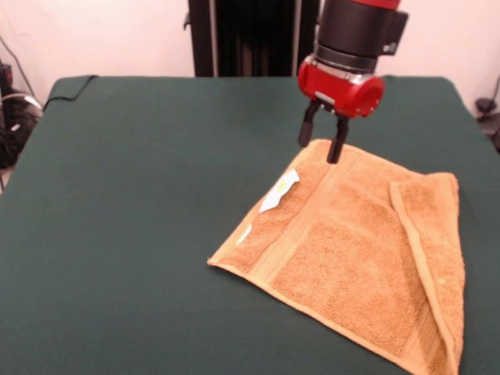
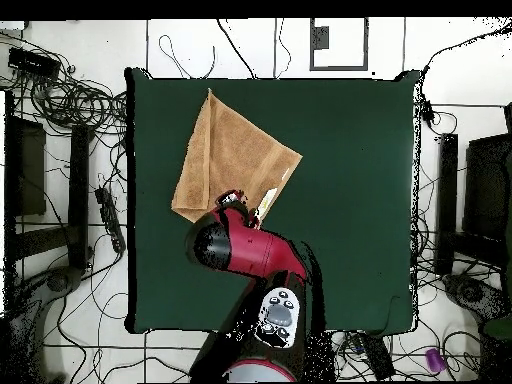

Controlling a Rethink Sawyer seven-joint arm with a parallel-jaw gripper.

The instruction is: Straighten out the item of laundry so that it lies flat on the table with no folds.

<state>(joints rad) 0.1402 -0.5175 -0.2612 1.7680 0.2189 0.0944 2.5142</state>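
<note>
The orange-tan towel (image 1: pixel 344 258) lies on the dark green table (image 1: pixel 141 195) at the front view's right. Its right-hand strip (image 1: pixel 433 234) is folded over onto the rest. A white label (image 1: pixel 279 191) sticks up at its left edge. My gripper (image 1: pixel 319 151) is open, its two black fingers apart, just above the towel's far corner. In the overhead view the towel (image 2: pixel 230 145) lies in the table's (image 2: pixel 350 200) upper left part, and the gripper (image 2: pixel 236 200) is at the towel's lower corner, mostly hidden under the red arm.
The black pedestal (image 1: pixel 250 35) stands behind the table's far edge. Cables and dark boxes (image 2: pixel 60 110) lie on the floor around the table. The towel reaches close to the table's left and top edges in the overhead view.
</note>
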